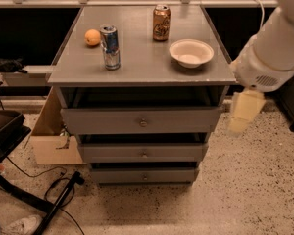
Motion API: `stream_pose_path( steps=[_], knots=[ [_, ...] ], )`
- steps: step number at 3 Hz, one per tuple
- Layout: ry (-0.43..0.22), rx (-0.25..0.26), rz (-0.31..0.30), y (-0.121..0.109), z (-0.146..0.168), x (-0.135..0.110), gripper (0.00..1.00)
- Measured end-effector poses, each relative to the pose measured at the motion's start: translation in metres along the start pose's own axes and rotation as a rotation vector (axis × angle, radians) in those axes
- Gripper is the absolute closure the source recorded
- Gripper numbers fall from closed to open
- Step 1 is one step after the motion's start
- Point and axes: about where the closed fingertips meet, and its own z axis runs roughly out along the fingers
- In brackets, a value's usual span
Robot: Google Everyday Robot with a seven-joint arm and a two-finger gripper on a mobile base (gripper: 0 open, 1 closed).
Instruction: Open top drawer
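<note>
1. The top drawer [142, 121] is seen at the centre of the frame, directly under the grey cabinet top [142, 67]; a dark gap is visible above its front.
2. The gripper [241, 121] is hung at the right of the frame, beside the drawer's right end and apart from its knob [143, 123].
3. Whether the gripper is spread or pressed together cannot be told.
4. On the cabinet top are placed an orange [92, 37], a blue can [110, 47], a brown can [160, 22] and a white bowl [191, 53].

Grey top drawer [108, 122] slightly open, claw [244, 112] right
</note>
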Motion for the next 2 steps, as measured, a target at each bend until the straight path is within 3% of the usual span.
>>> stream_pose_path(
  steps=[2],
  knots=[
    [0.050, -0.016, -0.065, -0.022, 0.109, -0.009, 0.00]
  ],
)
